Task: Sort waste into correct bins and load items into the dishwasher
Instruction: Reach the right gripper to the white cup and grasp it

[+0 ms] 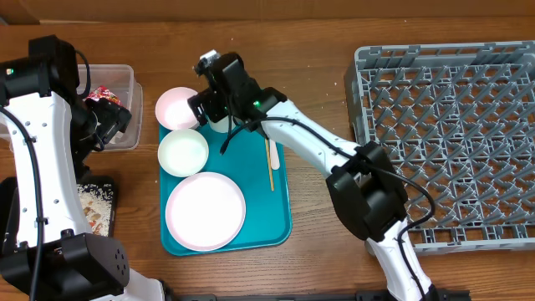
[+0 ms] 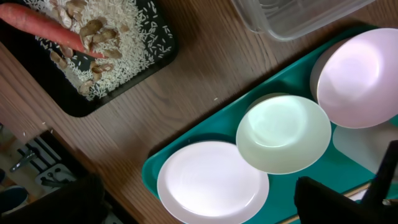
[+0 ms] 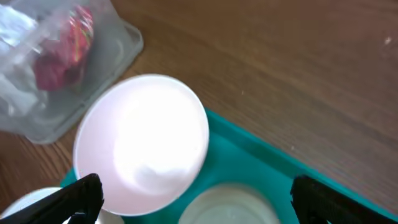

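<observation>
R gripper [image 3: 199,198], jaws wide apart & empty, hangs over the small white bowl [image 3: 143,149] at corner of teal tray [image 3: 261,168] nr clear tub [image 3: 99,74]; off-centre rim pinch could flip or skid it.

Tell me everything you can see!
teal tray: 1, teal, middle
plate: 1, white, teal tray's near end
bowls: 2, white, teal tray's far end
cup: 1, white, beside bowls, mostly hidden
stick: 1, pale, teal tray's right side
tub: 1, clear, far left, holds red wrapper
black tray: 1, black, near left, holds rice, carrot
dish rack: 1, grey, right
left end effector: 1, black, open, by tub
right end effector: 1, black, open, above bowls
</observation>
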You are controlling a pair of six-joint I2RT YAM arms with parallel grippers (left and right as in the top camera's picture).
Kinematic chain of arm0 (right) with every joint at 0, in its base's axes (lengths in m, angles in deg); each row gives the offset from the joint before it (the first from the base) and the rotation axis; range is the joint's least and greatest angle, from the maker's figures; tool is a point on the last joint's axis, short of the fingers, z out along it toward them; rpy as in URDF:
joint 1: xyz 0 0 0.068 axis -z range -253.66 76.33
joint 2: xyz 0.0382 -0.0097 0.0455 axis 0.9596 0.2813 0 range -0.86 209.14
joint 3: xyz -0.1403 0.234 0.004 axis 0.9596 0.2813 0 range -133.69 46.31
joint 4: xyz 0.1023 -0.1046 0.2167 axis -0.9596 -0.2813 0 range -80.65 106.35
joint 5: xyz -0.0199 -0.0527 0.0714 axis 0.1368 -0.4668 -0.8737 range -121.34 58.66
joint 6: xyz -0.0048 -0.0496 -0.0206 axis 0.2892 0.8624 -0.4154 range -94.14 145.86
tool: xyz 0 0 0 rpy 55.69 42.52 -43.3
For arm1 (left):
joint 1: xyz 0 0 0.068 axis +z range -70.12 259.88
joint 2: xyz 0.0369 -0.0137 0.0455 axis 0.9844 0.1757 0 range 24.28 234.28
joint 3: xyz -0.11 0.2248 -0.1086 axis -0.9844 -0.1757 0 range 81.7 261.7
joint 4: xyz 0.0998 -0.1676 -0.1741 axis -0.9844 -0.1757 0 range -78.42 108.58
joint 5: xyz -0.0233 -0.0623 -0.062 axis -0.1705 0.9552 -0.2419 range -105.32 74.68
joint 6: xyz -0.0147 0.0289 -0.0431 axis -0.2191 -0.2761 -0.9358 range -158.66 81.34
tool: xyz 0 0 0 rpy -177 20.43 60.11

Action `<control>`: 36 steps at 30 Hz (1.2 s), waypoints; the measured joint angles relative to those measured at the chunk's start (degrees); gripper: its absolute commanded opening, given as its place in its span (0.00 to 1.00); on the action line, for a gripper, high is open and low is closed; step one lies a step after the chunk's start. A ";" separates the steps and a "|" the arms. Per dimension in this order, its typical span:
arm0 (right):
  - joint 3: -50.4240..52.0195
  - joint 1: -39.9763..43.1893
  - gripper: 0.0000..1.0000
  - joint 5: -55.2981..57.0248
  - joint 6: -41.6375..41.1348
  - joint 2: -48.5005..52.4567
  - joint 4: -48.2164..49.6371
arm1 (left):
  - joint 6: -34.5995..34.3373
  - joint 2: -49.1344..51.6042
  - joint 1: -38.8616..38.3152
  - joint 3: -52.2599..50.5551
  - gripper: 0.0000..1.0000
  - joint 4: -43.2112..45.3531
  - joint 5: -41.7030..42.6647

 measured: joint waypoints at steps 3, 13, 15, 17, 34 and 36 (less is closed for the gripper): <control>0.00 0.09 1.00 2.58 -0.13 0.70 -1.46 | 0.00 0.00 0.00 0.00 1.00 0.00 0.02; 0.22 0.13 1.00 4.39 -1.79 0.72 -2.08 | 0.00 0.00 0.00 0.00 1.00 0.00 0.00; 0.74 0.13 0.99 4.37 -2.54 0.74 -2.25 | 0.00 0.00 -0.02 0.00 1.00 0.00 0.00; 1.01 0.13 0.99 4.39 -3.17 0.74 -2.64 | 0.00 0.00 -0.02 0.00 1.00 0.00 0.00; 1.09 0.13 0.79 4.39 -5.14 2.67 -3.34 | 0.00 0.00 -0.02 0.00 1.00 0.00 0.00; 1.09 0.13 0.75 4.39 -5.25 2.67 -3.32 | 0.00 0.00 0.00 0.00 1.00 0.00 0.00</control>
